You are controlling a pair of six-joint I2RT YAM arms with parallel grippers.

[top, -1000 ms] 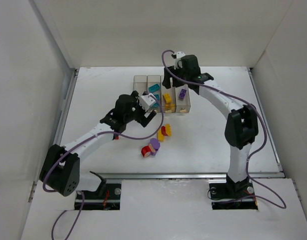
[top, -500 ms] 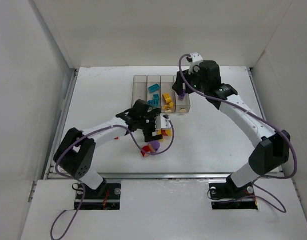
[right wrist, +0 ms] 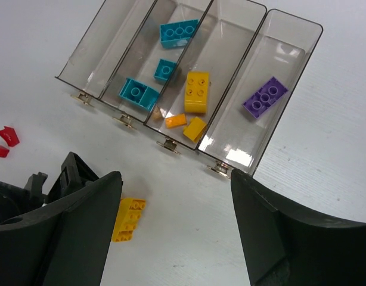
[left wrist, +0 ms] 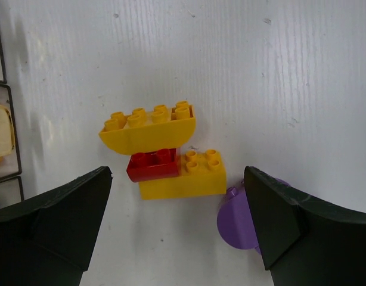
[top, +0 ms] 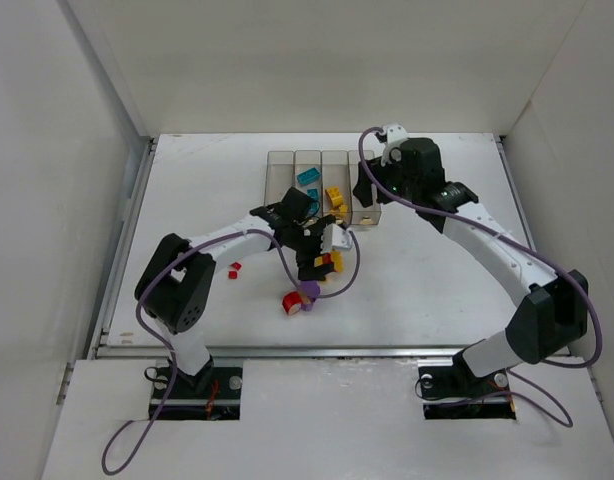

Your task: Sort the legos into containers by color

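A clump of a yellow curved brick (left wrist: 148,128), a red brick (left wrist: 152,165) and a yellow brick (left wrist: 189,176) lies on the table. My left gripper (left wrist: 177,232) is open and empty just above and before it. A purple round piece (left wrist: 238,217) lies by the right finger. In the top view the left gripper (top: 322,255) hovers over this clump (top: 333,262). The four joined containers (right wrist: 290,71) hold teal bricks (right wrist: 177,33), yellow bricks (right wrist: 196,90) and a purple brick (right wrist: 265,96); the leftmost is empty. My right gripper (right wrist: 177,238) is open and empty, above the rightmost bin.
A red and purple clump (top: 299,298) lies nearer the front edge. Two small red pieces (right wrist: 7,136) lie left of the bins, also in the top view (top: 234,268). The left arm (right wrist: 28,190) shows at the right wrist view's lower left. Walls enclose the table.
My left gripper moved from beside the bins toward the front and right, over the yellow and red clump. My right gripper swung right off the bins' far end to their right side.
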